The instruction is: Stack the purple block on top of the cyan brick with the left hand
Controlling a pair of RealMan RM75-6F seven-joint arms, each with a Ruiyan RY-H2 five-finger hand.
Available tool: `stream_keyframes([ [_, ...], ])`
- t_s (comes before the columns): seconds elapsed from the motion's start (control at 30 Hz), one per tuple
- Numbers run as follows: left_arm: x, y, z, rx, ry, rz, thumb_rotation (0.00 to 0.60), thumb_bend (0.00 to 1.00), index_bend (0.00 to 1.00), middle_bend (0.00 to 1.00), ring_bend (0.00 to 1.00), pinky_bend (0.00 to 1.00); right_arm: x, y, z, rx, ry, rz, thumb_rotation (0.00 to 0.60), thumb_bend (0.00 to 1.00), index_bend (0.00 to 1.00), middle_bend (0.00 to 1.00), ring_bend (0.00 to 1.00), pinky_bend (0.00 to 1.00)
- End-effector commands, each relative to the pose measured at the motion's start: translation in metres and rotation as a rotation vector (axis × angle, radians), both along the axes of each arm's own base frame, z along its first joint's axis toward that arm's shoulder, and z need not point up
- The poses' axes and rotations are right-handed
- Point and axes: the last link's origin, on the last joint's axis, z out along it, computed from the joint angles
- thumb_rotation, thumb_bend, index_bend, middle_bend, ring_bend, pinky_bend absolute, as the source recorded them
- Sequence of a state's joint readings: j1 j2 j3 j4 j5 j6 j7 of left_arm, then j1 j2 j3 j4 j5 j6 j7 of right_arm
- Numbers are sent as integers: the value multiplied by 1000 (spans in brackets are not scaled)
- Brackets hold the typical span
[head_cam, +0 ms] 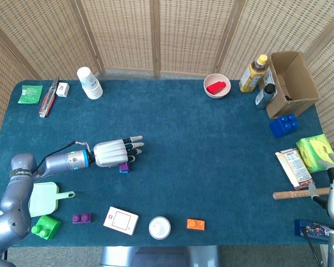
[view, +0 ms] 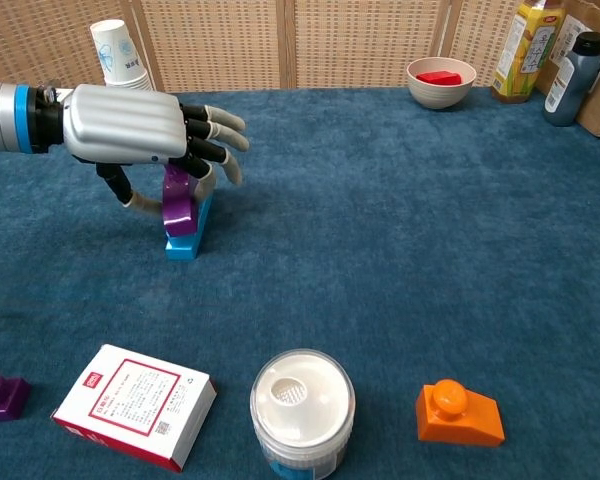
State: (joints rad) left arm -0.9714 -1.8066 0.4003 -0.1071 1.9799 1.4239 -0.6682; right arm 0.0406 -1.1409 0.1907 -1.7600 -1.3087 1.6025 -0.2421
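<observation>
On blue felt, the left hand (view: 130, 125) pinches the glossy purple block (view: 179, 203) onto the cyan brick (view: 185, 238).

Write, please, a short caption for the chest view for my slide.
Left hand holds the purple plastic block on the cyan plastic brick on blue felt table.

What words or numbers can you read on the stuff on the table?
None can be read for sure.
White box with the red frame: rows of tiny print and a small red mark, too small to read.
Paper cup: bluish marks, blurred.
Yellow bottle: yellow and white label, blurred.
Snack packet and green packet: print too small.
Purple block, cyan brick, left hand: no writing visible.
</observation>
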Motion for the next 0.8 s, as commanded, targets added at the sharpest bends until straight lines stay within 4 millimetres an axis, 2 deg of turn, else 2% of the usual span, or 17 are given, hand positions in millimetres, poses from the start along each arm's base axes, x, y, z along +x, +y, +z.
stream_keyframes([
  [0.03,1,2,0,8,1,-1,600,361,642,256,115,0,0,0,1,-4,2,-1,600,283,283,173,0,144],
  [0.8,-3,0,3,8,10,-9,600,360,646,262,116,0,4,-1,-1,-3,6,1,600,282,281,172,0,144],
])
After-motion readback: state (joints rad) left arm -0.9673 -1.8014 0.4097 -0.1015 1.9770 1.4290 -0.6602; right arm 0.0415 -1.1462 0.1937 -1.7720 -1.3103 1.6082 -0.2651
